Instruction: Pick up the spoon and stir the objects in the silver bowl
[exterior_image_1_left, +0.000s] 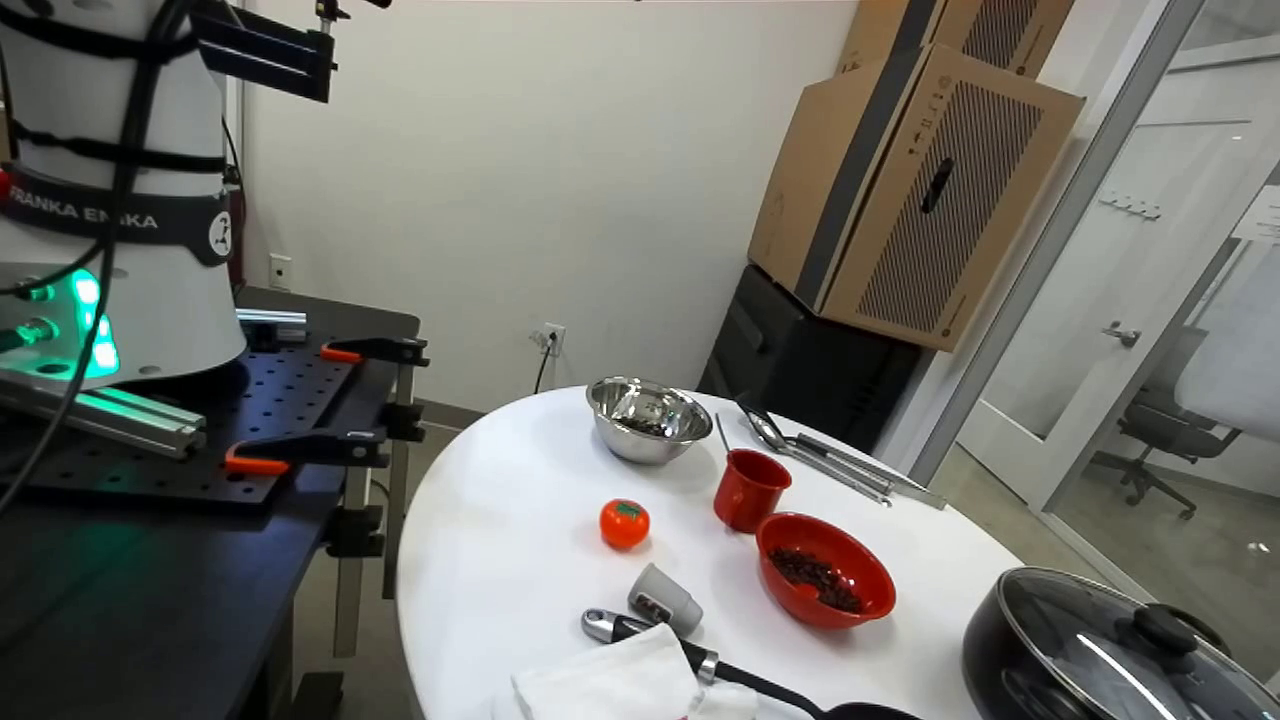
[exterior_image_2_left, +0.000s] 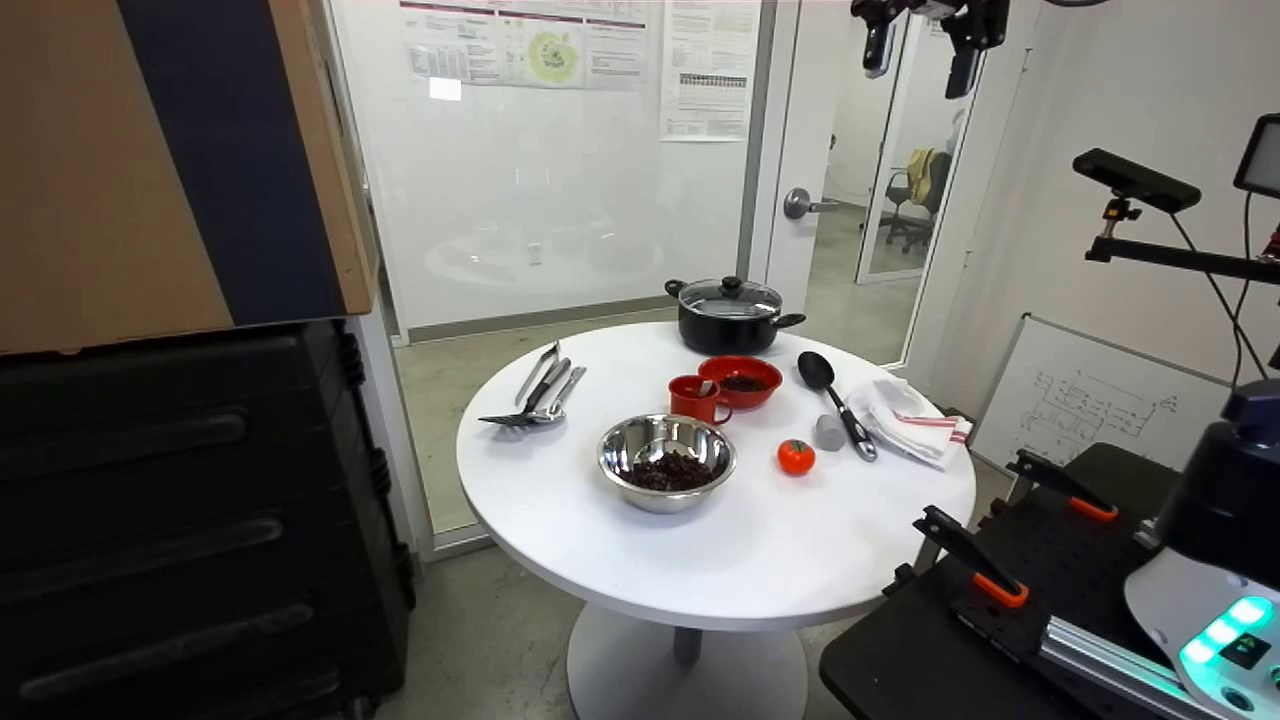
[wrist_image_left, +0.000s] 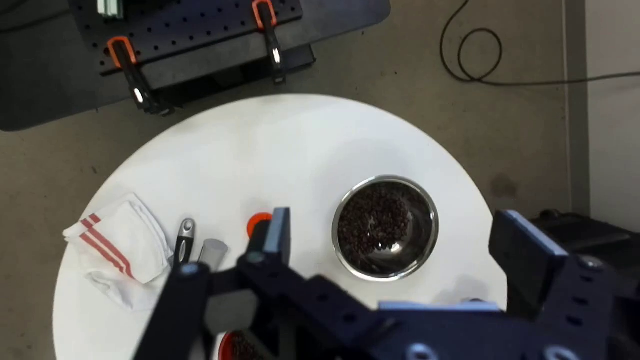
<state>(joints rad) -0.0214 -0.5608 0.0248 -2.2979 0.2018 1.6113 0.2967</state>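
Note:
The silver bowl (exterior_image_1_left: 650, 440) stands upright on the white table with dark beans inside; it also shows in the exterior view (exterior_image_2_left: 665, 498) and wrist view (wrist_image_left: 345, 265). A silvery-headed spoon (exterior_image_1_left: 766, 432) lies among utensils at the table's edge, also in an exterior view (exterior_image_2_left: 545, 414). A slim utensil (exterior_image_1_left: 722, 432) stands in the red mug; its head is hidden. I cannot tell which is the task's spoon. My gripper (exterior_image_2_left: 920, 70) is open and empty, high above the table; in the wrist view its fingers (wrist_image_left: 395, 232) appear either side of the bowl.
The red mug (exterior_image_2_left: 695, 400) and red bowl (exterior_image_2_left: 765, 395) with beans stand near the silver bowl. A tomato (exterior_image_2_left: 796, 457), grey cup (exterior_image_2_left: 829, 433), black spoon (exterior_image_2_left: 816, 370), towel (exterior_image_2_left: 905, 425) and lidded pot (exterior_image_2_left: 728, 330) are on the table (exterior_image_2_left: 690, 585). A clamped bench (exterior_image_1_left: 200, 600) adjoins.

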